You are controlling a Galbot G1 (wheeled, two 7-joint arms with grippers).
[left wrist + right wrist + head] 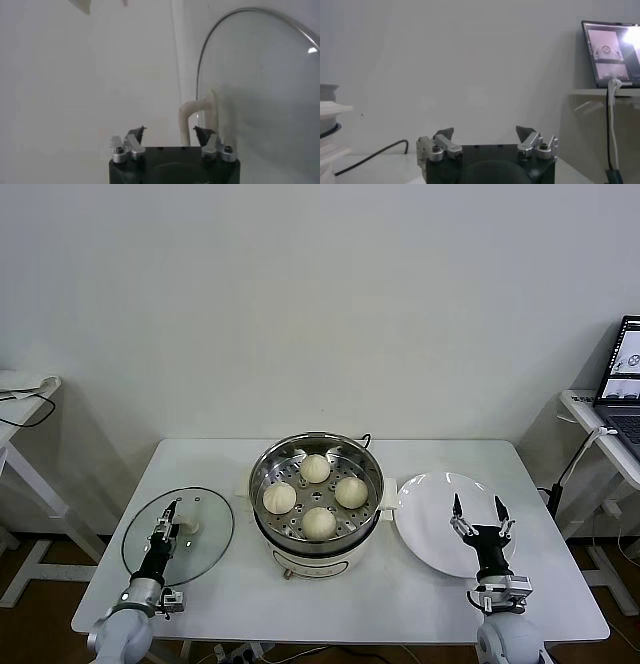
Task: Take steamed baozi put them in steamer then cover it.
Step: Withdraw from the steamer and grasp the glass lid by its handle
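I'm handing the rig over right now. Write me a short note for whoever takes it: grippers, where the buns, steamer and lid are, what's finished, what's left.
Left gripper: down at the glass lid, fingers either side of its cream handle; no firm grip visible yet, lid flat on the table.
Right gripper: open, empty, over the white plate.
Baozi: all four on the perforated tray inside the steamer, mid-table.
Plate: bare.
Done: loading the buns.
Left: secure the lid handle, lift the lid, set it on the steamer.
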